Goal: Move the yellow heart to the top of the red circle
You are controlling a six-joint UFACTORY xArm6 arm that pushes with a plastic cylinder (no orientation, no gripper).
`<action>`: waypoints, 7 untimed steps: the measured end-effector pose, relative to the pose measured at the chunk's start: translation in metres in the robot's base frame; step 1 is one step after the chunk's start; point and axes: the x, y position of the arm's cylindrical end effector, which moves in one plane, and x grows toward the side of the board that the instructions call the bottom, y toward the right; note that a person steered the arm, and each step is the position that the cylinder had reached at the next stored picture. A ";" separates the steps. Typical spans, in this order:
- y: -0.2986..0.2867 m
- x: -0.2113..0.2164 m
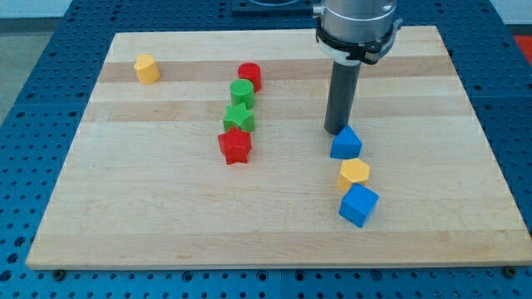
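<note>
The yellow heart [146, 68] lies near the board's top left corner. The red circle [249, 76] lies well to its right, at the top of a slanting line of blocks. My tip [335, 130] rests on the board right of centre, just up and left of a blue triangle [346, 143], touching or almost touching it. The tip is far to the right of the yellow heart and to the lower right of the red circle.
Below the red circle lie a green circle [242, 92], a green star [238, 117] and a red star [235, 145]. Below the blue triangle lie a yellow hexagon [353, 174] and a blue cube [358, 204]. The wooden board [125, 208] sits on a blue perforated table.
</note>
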 end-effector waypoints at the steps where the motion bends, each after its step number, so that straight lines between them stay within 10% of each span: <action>1: 0.006 0.006; 7: 0.010 -0.008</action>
